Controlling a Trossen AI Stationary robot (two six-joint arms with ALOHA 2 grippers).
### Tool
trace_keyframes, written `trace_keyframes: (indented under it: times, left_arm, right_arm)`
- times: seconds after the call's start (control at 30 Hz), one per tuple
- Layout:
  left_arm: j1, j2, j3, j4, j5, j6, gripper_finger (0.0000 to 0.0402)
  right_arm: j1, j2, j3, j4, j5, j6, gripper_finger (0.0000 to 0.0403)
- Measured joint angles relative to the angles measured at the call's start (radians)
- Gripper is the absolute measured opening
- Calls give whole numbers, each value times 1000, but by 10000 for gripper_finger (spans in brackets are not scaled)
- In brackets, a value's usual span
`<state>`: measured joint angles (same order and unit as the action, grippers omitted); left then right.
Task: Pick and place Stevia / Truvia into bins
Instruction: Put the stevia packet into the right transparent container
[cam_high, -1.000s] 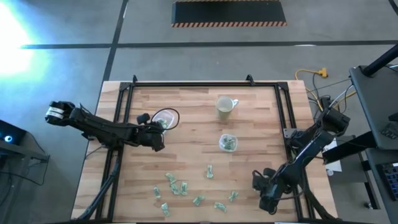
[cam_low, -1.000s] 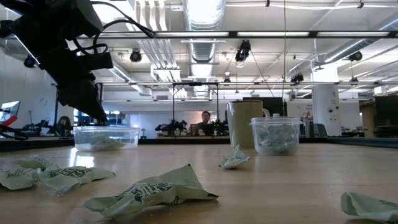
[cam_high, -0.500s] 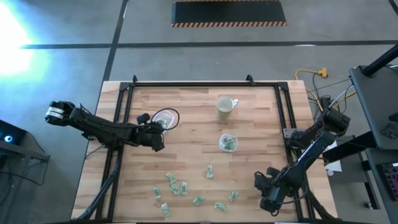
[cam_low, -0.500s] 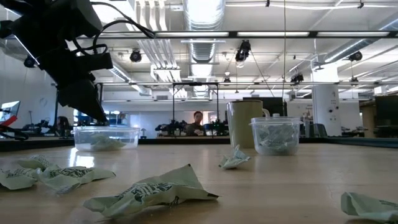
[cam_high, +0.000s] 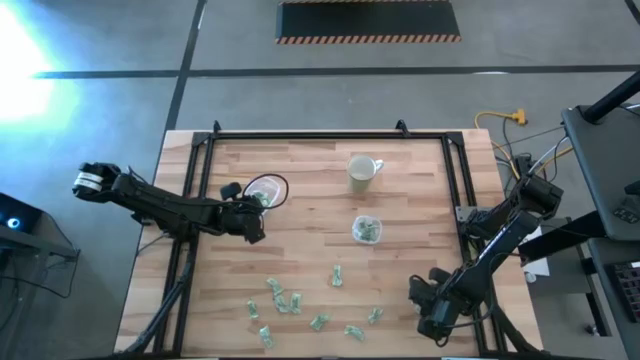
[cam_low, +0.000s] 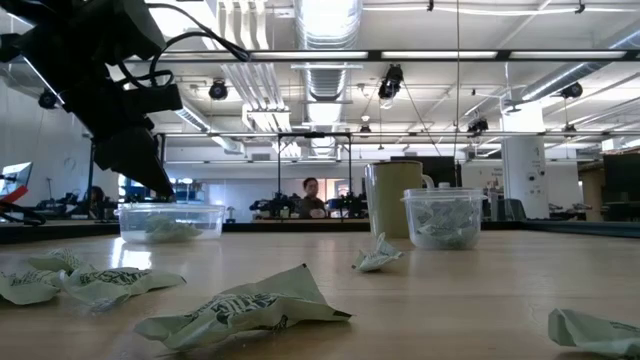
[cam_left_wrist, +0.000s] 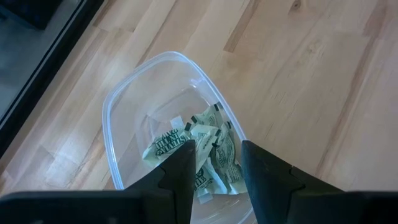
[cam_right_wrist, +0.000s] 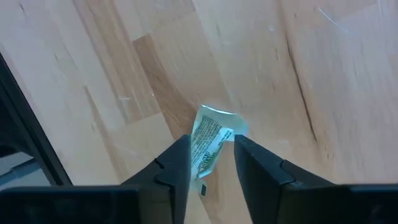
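The right gripper (cam_right_wrist: 210, 163) hovers near the table's front right corner, fingers parted around a crumpled green-and-white paper sweetener packet (cam_right_wrist: 210, 140), grip uncertain. The left gripper (cam_left_wrist: 216, 167), open and empty, hangs over the wide clear plastic bin (cam_left_wrist: 124, 112) already holding packets. Next, I judge, the right must close and lift

Pale mug (cam_high: 362, 172); distant, blurry person (cam_low: 310, 193)
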<state>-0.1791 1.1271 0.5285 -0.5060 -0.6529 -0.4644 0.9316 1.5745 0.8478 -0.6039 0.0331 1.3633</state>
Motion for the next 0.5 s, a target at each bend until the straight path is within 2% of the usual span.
trace_keyframes:
  times: [0.27,0.5]
  left_arm:
    - [0,0,-1,0,0,3,112]
    - [0,0,-1,5,0,3,112]
  right_arm:
    - [0,0,-1,-2,22,45,170]
    - [0,0,-1,2,22,78,184]
